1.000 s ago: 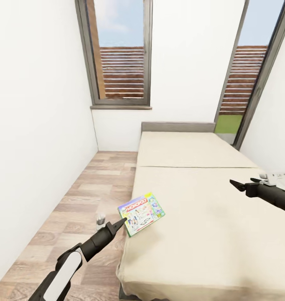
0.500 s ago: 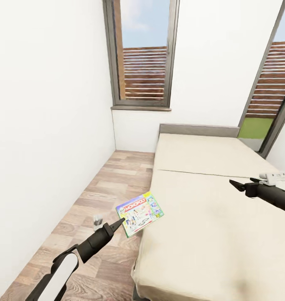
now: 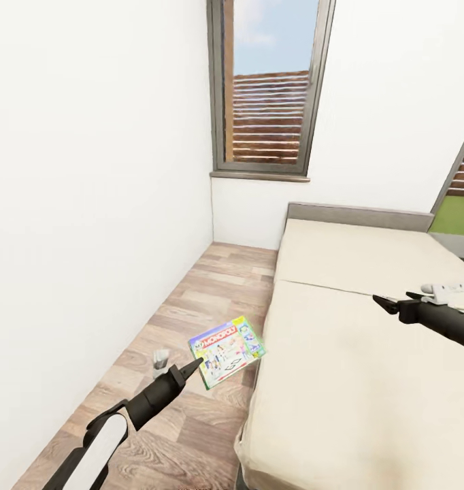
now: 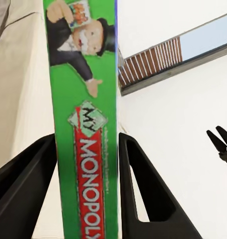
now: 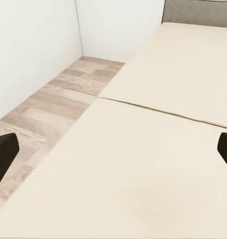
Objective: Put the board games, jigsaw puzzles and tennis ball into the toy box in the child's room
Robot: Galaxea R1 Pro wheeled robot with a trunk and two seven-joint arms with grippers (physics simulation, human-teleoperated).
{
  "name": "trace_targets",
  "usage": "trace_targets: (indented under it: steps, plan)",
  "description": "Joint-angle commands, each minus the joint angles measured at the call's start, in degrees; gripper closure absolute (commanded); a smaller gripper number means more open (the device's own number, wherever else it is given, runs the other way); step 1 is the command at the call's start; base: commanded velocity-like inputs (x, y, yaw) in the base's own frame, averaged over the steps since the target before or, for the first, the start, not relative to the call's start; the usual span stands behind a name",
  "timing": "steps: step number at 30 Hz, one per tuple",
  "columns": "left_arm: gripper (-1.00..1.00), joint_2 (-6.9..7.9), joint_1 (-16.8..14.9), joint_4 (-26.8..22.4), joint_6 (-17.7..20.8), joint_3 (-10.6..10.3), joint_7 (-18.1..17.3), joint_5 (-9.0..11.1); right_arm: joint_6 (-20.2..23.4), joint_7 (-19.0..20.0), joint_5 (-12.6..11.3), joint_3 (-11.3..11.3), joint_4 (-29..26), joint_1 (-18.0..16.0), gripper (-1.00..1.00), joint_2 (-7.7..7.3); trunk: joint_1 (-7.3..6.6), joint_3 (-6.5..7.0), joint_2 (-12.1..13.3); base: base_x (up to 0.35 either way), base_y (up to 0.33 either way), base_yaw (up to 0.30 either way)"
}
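Monopoly box, one board game, is clamped by its edge between the left gripper fingers and held over the floor at seven o'clock, beside the bed. At three o'clock the right gripper is held spread wide and empty above the mattress.

you are looking at an evenly bright, flat simulator render. daylight is coming through the window at twelve o'clock, washing the white wall nearly featureless. shadows are staying faint across the bed. straight edges are leaning outward toward the frame borders, and everything is rendering slightly soft.
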Motion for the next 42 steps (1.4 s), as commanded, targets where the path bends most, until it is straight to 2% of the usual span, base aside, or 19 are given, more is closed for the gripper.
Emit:
trace_targets:
  steps: [1, 9, 17, 21, 25, 27, 32, 34, 38, 42]
  plan:
    - [1.0, -0.02, -0.05, 0.06, 0.47, -0.13, 0.28, 0.96, 0.24, 0.49, 0.35, -0.09, -0.06, 0.15, -1.0, -0.01, -0.01, -0.1, -0.03, 0.0, 0.0, 0.254]
    - [1.0, -0.26, -0.09, 0.32, 0.29, -0.51, 2.92, 0.97, 0.1, 0.49, 0.35, 0.13, -0.06, 0.82, -1.0, -0.02, -0.01, -0.48, -0.03, -0.131, -0.098, 0.257]
    - [1.0, -0.32, -0.18, 0.29, 0.52, -0.54, 4.12, 1.02, 0.09, 0.41, 0.35, 1.6, -0.06, 0.95, -1.0, -0.02, -0.01, -0.85, -0.03, -0.252, -0.184, 0.26]
    - [1.0, -0.07, -0.03, -1.74, 1.04, -0.41, 4.29, 1.47, 0.14, 0.4, 0.35, 1.79, -0.06, 0.99, -1.0, -0.02, -0.01, -1.04, -0.03, -0.127, -0.083, 0.26]
    - [1.0, 0.25, 2.05, -5.05, 1.21, 0.12, 4.27, 1.46, 0.23, 0.46, 0.35, 1.84, -0.06, 1.04, -1.0, -0.02, -0.89, -0.49, 1.58, -0.029, -0.019, 0.253]
    - [1.0, 0.77, 3.39, -7.63, 1.3, 1.42, 4.34, 1.61, 0.11, 0.48, 0.35, 1.81, -0.06, 1.05, -1.0, -0.02, -1.33, -0.15, 2.38, -0.005, -0.003, 0.15]
    - [1.0, 0.45, 3.64, -7.57, 1.25, 1.64, 4.52, 1.1, 0.33, 0.66, 0.32, 2.03, -0.06, 1.17, -1.0, 0.01, -2.43, 0.73, 4.39, -0.001, -0.001, 0.032]
    - [1.0, 0.64, 3.66, -7.44, 1.24, 1.54, 4.43, 1.18, 0.29, 0.68, 0.34, 3.35, -0.06, 1.22, -1.0, 0.02, -2.87, 1.09, 5.19, 0.0, 0.0, 0.17]
    - [1.0, 0.72, 3.67, -7.41, 1.18, 1.49, 4.38, 1.18, 0.27, 0.63, 0.35, 3.66, -0.06, 1.22, -1.0, 0.05, -3.74, 1.81, 6.79, 0.0, 0.0, 0.236]
    - [1.0, 0.7, 3.67, -7.39, 1.22, 1.3, 4.33, 1.19, 0.23, 0.56, 0.35, 3.82, -0.06, 1.23, -1.0, 1.07, -4.62, 2.55, 8.4, 0.0, 0.0, 0.274]
